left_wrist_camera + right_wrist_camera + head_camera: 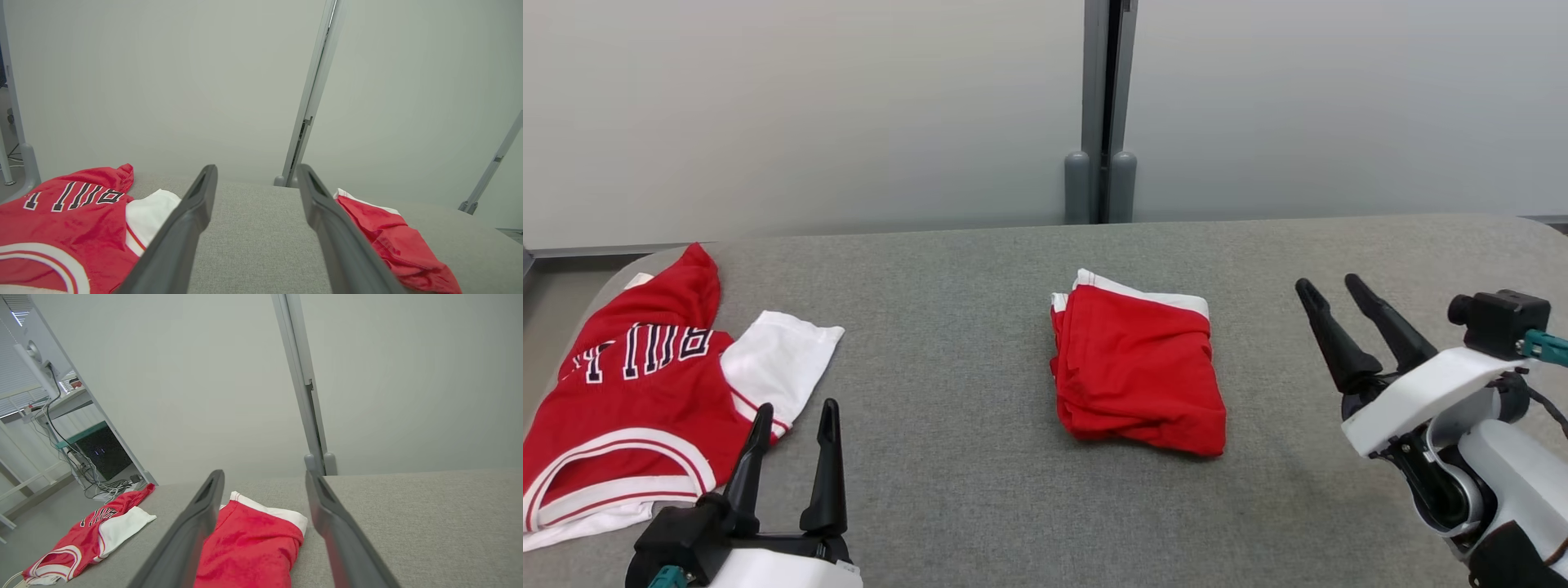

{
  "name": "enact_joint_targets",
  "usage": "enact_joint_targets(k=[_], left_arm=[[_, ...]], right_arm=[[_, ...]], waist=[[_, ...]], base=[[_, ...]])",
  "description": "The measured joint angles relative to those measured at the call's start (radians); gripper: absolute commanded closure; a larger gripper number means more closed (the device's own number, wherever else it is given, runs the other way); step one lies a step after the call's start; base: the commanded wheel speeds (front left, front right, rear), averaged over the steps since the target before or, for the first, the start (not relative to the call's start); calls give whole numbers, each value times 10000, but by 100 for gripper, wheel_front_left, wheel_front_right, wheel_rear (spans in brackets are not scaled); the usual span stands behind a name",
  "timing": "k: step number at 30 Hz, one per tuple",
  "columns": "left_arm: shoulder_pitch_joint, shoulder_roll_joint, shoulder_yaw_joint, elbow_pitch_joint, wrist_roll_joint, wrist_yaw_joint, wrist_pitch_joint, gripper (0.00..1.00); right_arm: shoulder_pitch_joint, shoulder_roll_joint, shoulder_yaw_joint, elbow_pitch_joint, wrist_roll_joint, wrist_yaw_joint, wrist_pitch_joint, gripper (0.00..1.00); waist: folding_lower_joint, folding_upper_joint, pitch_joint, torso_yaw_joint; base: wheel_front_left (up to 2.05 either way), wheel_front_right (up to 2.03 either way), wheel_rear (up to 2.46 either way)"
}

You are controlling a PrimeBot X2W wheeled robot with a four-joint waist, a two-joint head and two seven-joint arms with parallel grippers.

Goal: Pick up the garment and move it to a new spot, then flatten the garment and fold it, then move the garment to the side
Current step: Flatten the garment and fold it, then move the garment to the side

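Jersey [629,392] lettering "BULL"; folded red garment [1139,367]

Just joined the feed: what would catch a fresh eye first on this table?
A folded red garment with white trim lies near the middle of the grey table. A red jersey with lettering sprawls unfolded at the table's left end. The left gripper and right gripper hover open and empty, one on each side.

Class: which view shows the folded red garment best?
Head view: the folded red garment lies whole on the table. Right wrist view cuts it off between the jaws of the right gripper; left wrist view hides part behind the left gripper.
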Motion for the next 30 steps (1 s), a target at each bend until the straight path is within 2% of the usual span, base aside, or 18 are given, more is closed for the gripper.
enact_joint_targets(k=[5, 8, 12, 19, 23, 30], left_arm=[[62, 42, 105, -130, 393, 0, 0, 0], [85, 36, 245, -180, 619, 0, 0, 0], [100, 27, 378, -236, 878, 0, 0, 0], [299, -4, 654, -351, 1162, 71, 0, 0], [359, -21, 663, -311, 1256, 104, 0, 0], [326, -35, 499, -274, 1325, 100, 0, 0]], right_arm=[[917, 598, -1946, -221, -1835, 0, -42, 0], [2161, 1482, -3666, -541, -3396, 0, -40, 0], [3224, 2197, -4886, -872, -4993, 0, -44, 0], [4143, 3066, -5528, -1210, -6543, 0, -44, 0], [4260, 3444, -5486, -1099, -6771, 2, -42, 0], [4166, 3582, -5540, -951, -6959, 2, -42, 0]], waist=[[0, 0, 36, -205], [0, 0, 84, -266], [0, 0, 129, -275], [0, 0, 159, -345], [0, 0, 186, -373], [0, 0, 253, -319]], base=[[0, 0, 0], [0, 0, 0], [0, 0, 0], [0, 0, 0], [0, 0, 0], [0, 0, 0]])
